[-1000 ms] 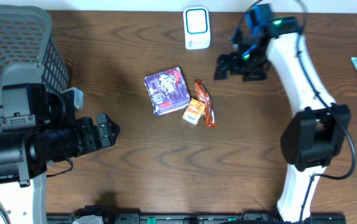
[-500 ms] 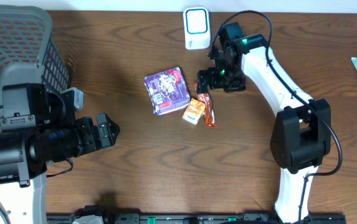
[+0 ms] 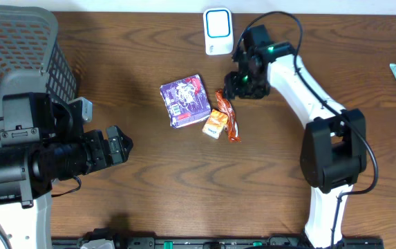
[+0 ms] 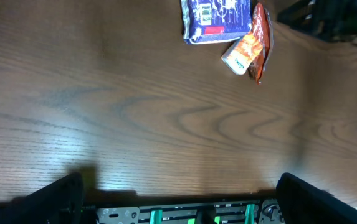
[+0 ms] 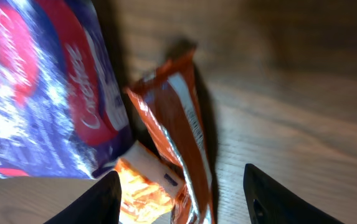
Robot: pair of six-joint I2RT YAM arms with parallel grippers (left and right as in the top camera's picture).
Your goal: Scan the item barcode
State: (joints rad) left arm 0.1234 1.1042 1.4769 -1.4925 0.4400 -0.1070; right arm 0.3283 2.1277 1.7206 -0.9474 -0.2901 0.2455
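Shop-checkout mock-up: scanner (image 3: 218,31), basket (image 3: 19,38).

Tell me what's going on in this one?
The right gripper hangs over the top end of the red snack wrapper, its fingers either side of it and not clamped. A purple packet and a small orange packet lie right beside the wrapper; the white scanner stands beyond them. The left gripper sits open near the basket, holding nothing.

Partly blurry right wrist view; sharp overhead.
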